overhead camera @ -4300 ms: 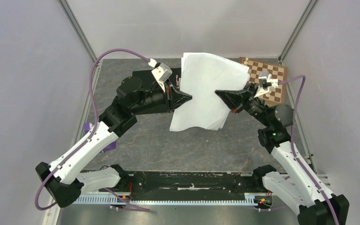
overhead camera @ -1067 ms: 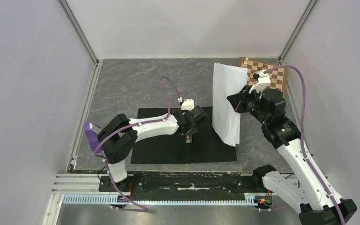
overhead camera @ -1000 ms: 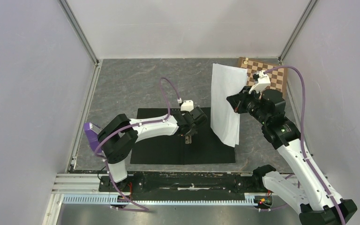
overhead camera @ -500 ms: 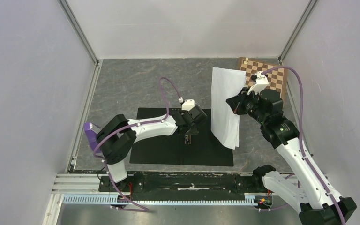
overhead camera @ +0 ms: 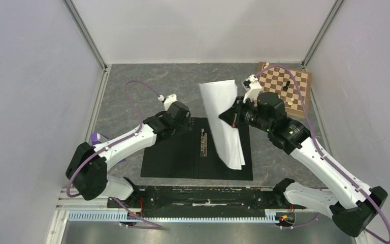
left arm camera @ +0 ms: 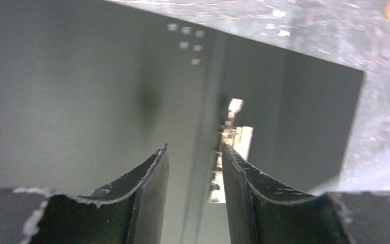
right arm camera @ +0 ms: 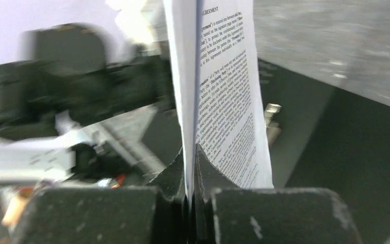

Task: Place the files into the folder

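Hanging files [overhead camera: 222,122] covering part of open folder [overhead camera: 172,155], clip [left arm camera: 231,140] blurred

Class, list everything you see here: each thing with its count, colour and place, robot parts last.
table: one, grey
folder: one, black inside, open on the table
clip: one, metal, folder's spine
papers: thin stack, white with print, held upright over the folder
chessboard: one, brown and cream, far right corner
chess pieces: few, dark and light, on chessboard
left gripper: open, over the folder
right gripper: shut on the papers
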### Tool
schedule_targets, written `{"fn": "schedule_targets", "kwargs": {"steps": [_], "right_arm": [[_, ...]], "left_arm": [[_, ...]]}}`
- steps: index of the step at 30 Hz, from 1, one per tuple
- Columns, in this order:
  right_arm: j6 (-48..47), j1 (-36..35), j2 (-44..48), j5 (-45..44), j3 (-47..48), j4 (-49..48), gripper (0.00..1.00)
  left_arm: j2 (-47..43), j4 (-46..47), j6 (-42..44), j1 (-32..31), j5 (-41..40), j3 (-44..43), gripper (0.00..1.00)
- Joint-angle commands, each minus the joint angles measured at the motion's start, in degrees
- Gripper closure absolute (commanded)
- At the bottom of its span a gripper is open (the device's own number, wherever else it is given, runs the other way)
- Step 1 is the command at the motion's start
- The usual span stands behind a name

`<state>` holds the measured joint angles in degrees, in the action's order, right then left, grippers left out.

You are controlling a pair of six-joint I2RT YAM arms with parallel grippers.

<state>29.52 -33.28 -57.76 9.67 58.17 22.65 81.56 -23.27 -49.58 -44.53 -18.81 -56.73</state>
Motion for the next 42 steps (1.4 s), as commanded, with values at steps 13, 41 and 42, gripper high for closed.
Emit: {"fn": "schedule_targets", "kwargs": {"steps": [13,41,42], "right_arm": [[-2.9,6.1,-8.6,-9.0,-32.4,-7.6,1.0],[-6.8,3.5,-17.1,-17.3,-22.0,-15.4,1.0],[-7.1,3.4,-17.3,-17.5,-21.8,-15.5,1.0]], "left_arm": [[-2.6,5.1,-3.7,3.6,6.4,13.9,0.84],[5.8,3.0,-4.1,1.0,3.3,13.8,0.98],[5.9,3.1,-4.1,1.0,3.3,13.8,0.98]]}}
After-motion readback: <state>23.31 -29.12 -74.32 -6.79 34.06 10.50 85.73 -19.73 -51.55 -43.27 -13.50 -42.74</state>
